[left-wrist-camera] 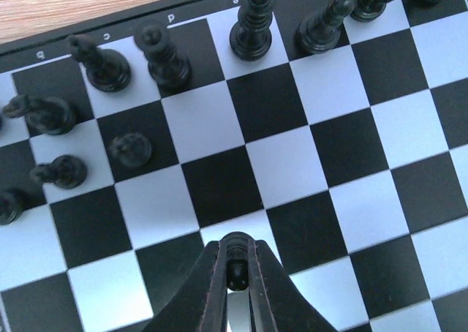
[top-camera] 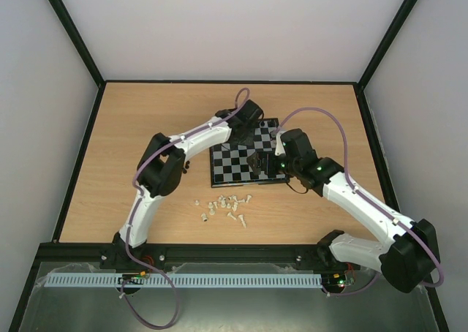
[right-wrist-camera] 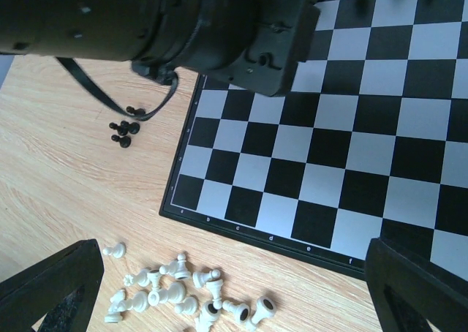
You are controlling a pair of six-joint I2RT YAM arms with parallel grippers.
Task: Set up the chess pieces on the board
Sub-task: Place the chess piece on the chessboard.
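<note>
Over board (left-wrist-camera: 351, 76): left hand (left-wrist-camera: 235, 253) clenched on black piece (left-wrist-camera: 235, 272); right hand (right-wrist-camera: 234, 288) spread wide, empty.

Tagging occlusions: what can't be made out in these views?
- Top view: far side of the board, partly hidden by the left arm; white pieces too small to type.
- Left wrist: black piece in the left gripper, kind hidden by its fingers.
- Right wrist: board's far left corner, blocked by the left arm.
</note>
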